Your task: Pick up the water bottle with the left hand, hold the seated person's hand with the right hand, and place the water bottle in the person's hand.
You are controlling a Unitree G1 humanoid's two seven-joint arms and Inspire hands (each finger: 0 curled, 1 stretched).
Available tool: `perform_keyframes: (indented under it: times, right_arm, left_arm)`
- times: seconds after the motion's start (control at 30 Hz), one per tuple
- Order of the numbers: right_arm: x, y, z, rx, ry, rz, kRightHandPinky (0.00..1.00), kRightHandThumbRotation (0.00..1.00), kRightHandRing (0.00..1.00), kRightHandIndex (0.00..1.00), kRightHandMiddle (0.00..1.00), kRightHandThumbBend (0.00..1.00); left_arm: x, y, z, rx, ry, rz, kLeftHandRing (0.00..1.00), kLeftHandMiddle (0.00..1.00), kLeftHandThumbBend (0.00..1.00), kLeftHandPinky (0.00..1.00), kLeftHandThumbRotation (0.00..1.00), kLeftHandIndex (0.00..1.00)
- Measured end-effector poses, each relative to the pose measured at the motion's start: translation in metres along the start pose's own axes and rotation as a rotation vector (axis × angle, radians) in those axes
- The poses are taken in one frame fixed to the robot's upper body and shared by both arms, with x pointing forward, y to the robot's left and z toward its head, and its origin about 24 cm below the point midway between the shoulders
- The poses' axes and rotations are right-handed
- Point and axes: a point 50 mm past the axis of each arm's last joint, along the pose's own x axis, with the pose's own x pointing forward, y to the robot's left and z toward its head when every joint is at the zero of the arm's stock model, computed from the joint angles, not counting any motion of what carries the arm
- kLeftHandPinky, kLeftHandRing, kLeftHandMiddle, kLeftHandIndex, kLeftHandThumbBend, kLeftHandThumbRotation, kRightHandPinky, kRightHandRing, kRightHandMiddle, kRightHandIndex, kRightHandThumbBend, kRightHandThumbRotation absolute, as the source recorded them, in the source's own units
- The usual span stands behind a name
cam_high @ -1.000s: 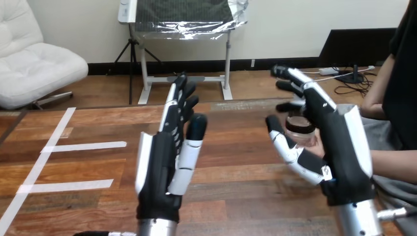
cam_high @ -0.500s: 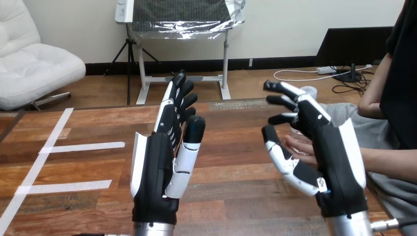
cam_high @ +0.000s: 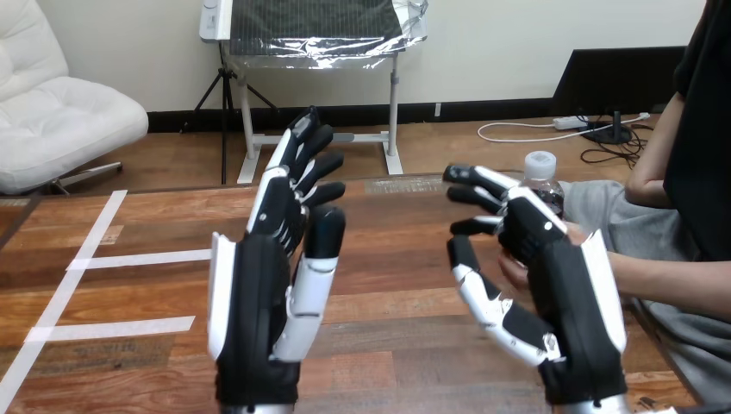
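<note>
The water bottle (cam_high: pixel 542 175), clear with a white cap, stands upright at the right of the table, held in the person's hand (cam_high: pixel 514 273). My right hand (cam_high: pixel 571 312) is raised just in front of them, fingers spread and relaxed, thumb apart, and it hides most of the bottle and of the person's hand. I cannot tell whether it touches either. My left hand (cam_high: pixel 252 315) is upright over the table's middle, fingers straight, holding nothing.
The person's forearm (cam_high: pixel 668 283) reaches in from the right edge above the wooden table (cam_high: pixel 405 285). White tape strips (cam_high: pixel 142 258) lie on the table's left part.
The bottle has risen upright in the person's hand, so its cap now shows above my right hand. Both my hands have drifted a little left and nearer the camera.
</note>
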Motion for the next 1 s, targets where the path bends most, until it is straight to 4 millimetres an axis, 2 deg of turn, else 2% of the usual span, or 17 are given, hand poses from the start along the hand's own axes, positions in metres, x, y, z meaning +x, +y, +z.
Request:
perform_keyframes:
  times: [0.5, 1.0]
  right_arm:
    - [-0.008, 0.003, -0.001, 0.033, 0.023, -0.005, 0.62, 0.1, 0.76, 0.74, 0.81, 0.18]
    - [-0.01, 0.004, -0.001, 0.039, 0.029, -0.002, 0.64, 0.06, 0.77, 0.75, 0.82, 0.18]
  left_arm:
    - [-0.033, 0.007, -0.002, 0.058, 0.076, -0.003, 0.81, 0.85, 0.44, 0.72, 0.87, 0.87]
    - [-0.038, 0.01, -0.003, 0.07, 0.093, 0.024, 0.81, 0.85, 0.44, 0.72, 0.87, 0.87]
